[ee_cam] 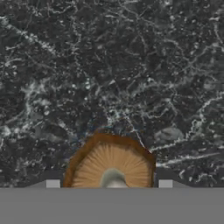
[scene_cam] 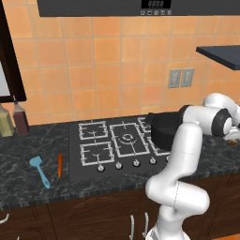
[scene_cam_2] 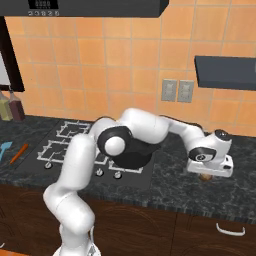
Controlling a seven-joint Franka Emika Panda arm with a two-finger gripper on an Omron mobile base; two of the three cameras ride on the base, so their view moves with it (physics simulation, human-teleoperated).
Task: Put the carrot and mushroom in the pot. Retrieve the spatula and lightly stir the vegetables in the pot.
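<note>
The carrot [scene_cam: 60,165] lies on the dark bench [scene_cam: 28,178] left of the stove, just beside the spatula [scene_cam: 40,170], with bare bench around both. The pot [scene_cam: 161,129] sits on the right burners, partly hidden behind the arm.

From the right base view, the pincer [scene_cam_2: 206,175] hangs low over the bench right of the stove, above the mushroom [scene_cam_2: 205,176].

In the hand view, the mushroom's gilled underside sits between the fingertips [ee_cam: 52,184], cut off below; I cannot tell whether they grip it.
</note>
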